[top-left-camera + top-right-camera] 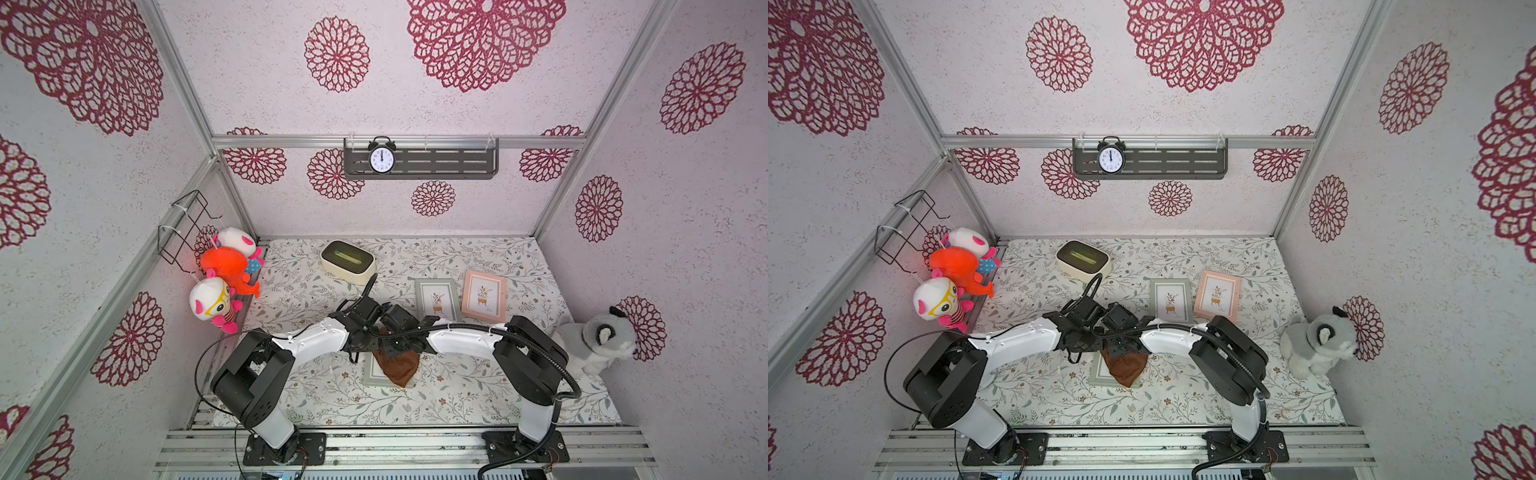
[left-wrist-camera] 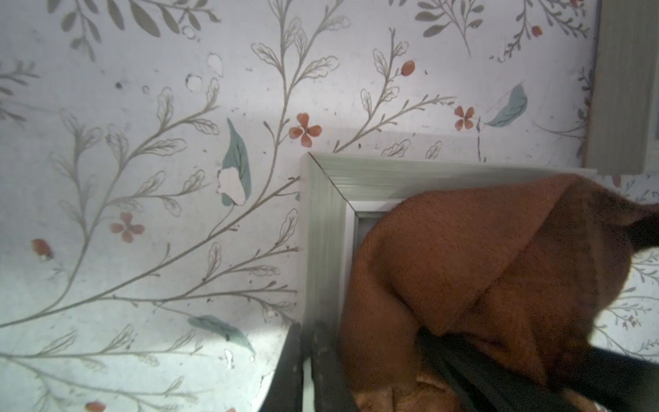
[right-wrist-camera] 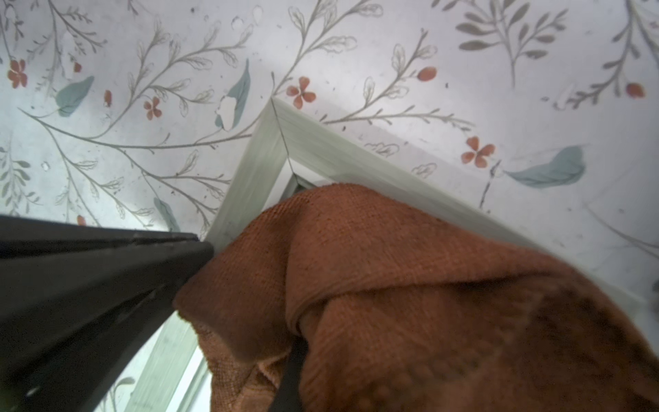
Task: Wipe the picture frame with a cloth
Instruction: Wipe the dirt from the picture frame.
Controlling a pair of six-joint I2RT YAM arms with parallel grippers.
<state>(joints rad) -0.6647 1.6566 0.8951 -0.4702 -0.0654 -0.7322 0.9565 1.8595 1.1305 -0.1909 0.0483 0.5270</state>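
Observation:
A grey-green picture frame (image 1: 371,372) (image 1: 1098,370) lies flat on the floral table near the front, mostly covered by the rust-brown cloth (image 1: 397,368) (image 1: 1125,368). In the right wrist view the cloth (image 3: 392,267) drapes over my right gripper (image 3: 296,342), which is shut on it above the frame's corner (image 3: 260,153). My left gripper (image 2: 306,356) is shut, with its tips against the frame's side border (image 2: 322,232) just beside the cloth (image 2: 463,249). Both wrists meet over the frame's far end and hide it in both top views.
Two more frames lie further back, one grey-green (image 1: 437,299) and one pink (image 1: 484,296). A cream box with a green top (image 1: 348,262) stands behind them. Plush toys (image 1: 226,266) hang on the left wall. A grey plush dog (image 1: 598,345) sits at the right wall.

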